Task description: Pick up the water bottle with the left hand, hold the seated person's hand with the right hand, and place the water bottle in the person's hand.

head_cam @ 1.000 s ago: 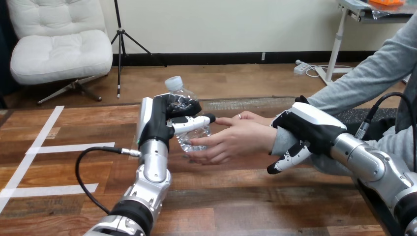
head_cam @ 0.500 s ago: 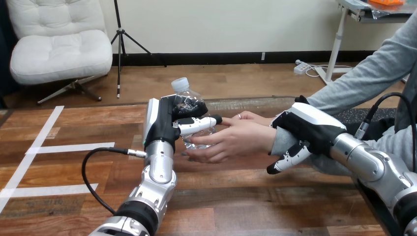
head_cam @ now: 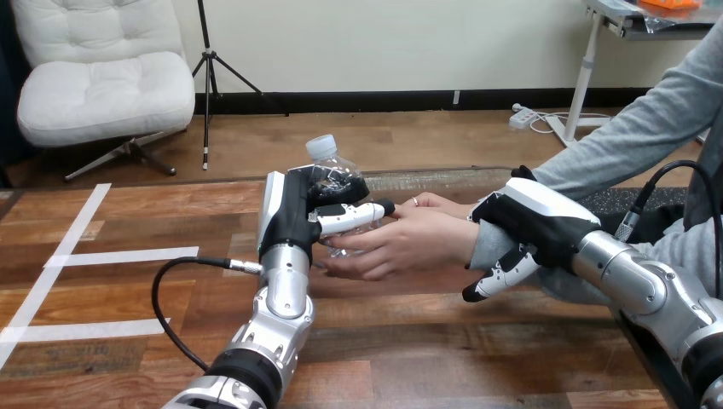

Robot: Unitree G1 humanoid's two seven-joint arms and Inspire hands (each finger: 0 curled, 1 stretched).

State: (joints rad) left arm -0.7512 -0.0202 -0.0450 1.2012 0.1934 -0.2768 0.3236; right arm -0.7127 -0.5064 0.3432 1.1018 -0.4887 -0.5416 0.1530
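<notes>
The left hand [head_cam: 294, 213] has carried the clear plastic water bottle with a white cap [head_cam: 326, 162] to the right over the last second, and the bottle sits against the person's hand [head_cam: 418, 239], as it did earlier. The right hand [head_cam: 537, 217] has stayed where it was.

The wooden desk [head_cam: 128, 221] lies bare to the left of the left arm, apart from white tape lines [head_cam: 77, 256], and the near middle stretch between the two arms is open too. The desk's far edge runs just behind the bottle. Its right edge is near the right forearm.

The left hand's fingers [head_cam: 354, 213] are curled round the bottle's body, holding it upright above the desk (cap uppermost). The person's hand is open, palm toward the bottle, its fingers reaching under and beside it.

The right hand lies over the person's grey-sleeved wrist [head_cam: 482, 243], its fingers [head_cam: 503, 274] curled down round the near side.
</notes>
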